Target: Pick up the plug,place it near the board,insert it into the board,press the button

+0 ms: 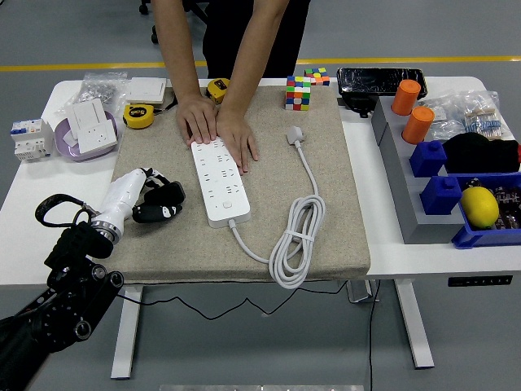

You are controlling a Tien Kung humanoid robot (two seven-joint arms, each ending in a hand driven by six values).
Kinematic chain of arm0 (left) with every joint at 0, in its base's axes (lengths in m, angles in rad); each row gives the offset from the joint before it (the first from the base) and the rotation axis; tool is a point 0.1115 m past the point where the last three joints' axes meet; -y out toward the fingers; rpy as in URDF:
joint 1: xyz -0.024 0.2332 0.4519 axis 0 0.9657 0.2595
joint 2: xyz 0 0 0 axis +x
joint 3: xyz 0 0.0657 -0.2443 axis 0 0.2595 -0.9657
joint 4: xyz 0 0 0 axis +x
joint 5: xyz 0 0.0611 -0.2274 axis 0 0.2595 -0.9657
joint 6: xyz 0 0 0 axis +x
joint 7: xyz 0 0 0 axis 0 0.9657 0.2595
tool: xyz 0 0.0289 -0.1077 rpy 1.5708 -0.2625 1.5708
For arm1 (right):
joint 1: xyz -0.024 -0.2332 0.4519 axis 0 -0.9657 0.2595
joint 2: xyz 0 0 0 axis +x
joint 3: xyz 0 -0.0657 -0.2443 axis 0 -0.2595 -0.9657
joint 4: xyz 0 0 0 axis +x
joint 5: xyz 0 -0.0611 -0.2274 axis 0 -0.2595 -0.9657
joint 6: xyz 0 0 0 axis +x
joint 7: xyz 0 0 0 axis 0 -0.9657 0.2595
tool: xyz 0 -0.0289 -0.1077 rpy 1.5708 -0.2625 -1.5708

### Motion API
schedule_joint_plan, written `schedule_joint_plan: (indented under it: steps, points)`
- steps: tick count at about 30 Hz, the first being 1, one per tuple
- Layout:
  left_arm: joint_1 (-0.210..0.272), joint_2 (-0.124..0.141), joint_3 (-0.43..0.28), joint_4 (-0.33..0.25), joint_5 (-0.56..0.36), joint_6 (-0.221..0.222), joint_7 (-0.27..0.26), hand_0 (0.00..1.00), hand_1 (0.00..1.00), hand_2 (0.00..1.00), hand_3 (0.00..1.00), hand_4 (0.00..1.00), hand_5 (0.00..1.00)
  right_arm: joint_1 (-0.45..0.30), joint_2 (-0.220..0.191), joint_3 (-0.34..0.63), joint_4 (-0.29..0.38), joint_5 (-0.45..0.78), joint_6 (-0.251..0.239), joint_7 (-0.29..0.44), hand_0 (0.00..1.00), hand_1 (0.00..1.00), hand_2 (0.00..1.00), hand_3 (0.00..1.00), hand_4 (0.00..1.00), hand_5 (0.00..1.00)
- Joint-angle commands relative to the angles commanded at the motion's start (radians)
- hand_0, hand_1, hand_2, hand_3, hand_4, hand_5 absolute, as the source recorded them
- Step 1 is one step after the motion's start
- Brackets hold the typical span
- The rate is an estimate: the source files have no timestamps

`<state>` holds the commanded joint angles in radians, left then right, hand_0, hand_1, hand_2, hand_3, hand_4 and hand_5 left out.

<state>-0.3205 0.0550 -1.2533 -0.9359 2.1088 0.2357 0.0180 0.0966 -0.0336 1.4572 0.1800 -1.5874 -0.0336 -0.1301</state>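
While a person at the far side presses two hands (218,127) flat on the far end of the white power strip (218,182), the robot's left hand (145,198) rests on the beige mat (326,212) just left of the strip, its dark fingers (163,194) curled in around a black plug. The white plug (295,135) lies loose on the mat, right of the strip and apart from it, its cable (295,240) looping back in one coil to the strip's near end. On the desk (24,204) I count two orange cylinders (412,110), two yellow tape measures (138,116), two colour cubes (298,92), and one yellow lemon-like fruit (479,206) in a blue bin. The right arm isn't visible.
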Motion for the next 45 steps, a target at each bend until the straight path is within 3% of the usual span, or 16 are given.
schedule_joint_plan:
  steps: [9, 32, 33, 38, 39, 44, 45]
  points:
    - [-0.008, -0.004, -0.005, 0.014, 0.005, 0.012, -0.007, 0.765, 0.672, 0.546, 0.561, 0.813, 0.181, 0.000, -0.001, 0.003, 0.000, -0.001, 0.000, -0.001, 0.625, 0.584, 0.617, 0.540, 0.879, 0.609]
    - [-0.009, 0.001, -0.022, -0.021, 0.015, 0.005, -0.007, 0.752, 0.684, 0.571, 0.566, 0.817, 0.205, 0.001, -0.002, -0.005, 0.000, 0.009, 0.000, 0.000, 0.624, 0.584, 0.617, 0.539, 0.878, 0.609]
    - [-0.009, 0.001, -0.022, -0.021, 0.016, 0.005, -0.007, 0.753, 0.754, 0.684, 0.588, 0.841, 0.212, 0.001, -0.002, -0.004, 0.000, 0.009, -0.001, -0.001, 0.624, 0.584, 0.617, 0.539, 0.878, 0.609]
    - [-0.009, 0.002, -0.022, -0.023, 0.023, -0.002, -0.002, 0.753, 0.754, 0.684, 0.588, 0.841, 0.212, 0.000, -0.003, -0.005, 0.000, 0.009, -0.001, -0.001, 0.624, 0.584, 0.617, 0.539, 0.878, 0.609]
    - [-0.009, 0.002, -0.022, -0.023, 0.024, -0.002, -0.002, 0.788, 0.832, 0.765, 0.646, 0.880, 0.225, 0.000, -0.003, -0.004, 0.000, 0.009, -0.001, -0.001, 0.624, 0.584, 0.616, 0.539, 0.878, 0.608]
    - [-0.008, 0.002, -0.021, -0.018, 0.035, -0.011, 0.005, 0.788, 0.832, 0.765, 0.646, 0.880, 0.225, -0.001, -0.003, -0.005, 0.000, 0.008, 0.000, -0.001, 0.624, 0.584, 0.616, 0.539, 0.878, 0.608]
    - [-0.008, 0.002, -0.020, -0.015, 0.038, -0.015, 0.009, 0.873, 0.954, 0.889, 0.805, 0.942, 0.259, -0.001, -0.003, -0.006, 0.000, 0.008, 0.000, -0.001, 0.624, 0.585, 0.616, 0.539, 0.878, 0.608]
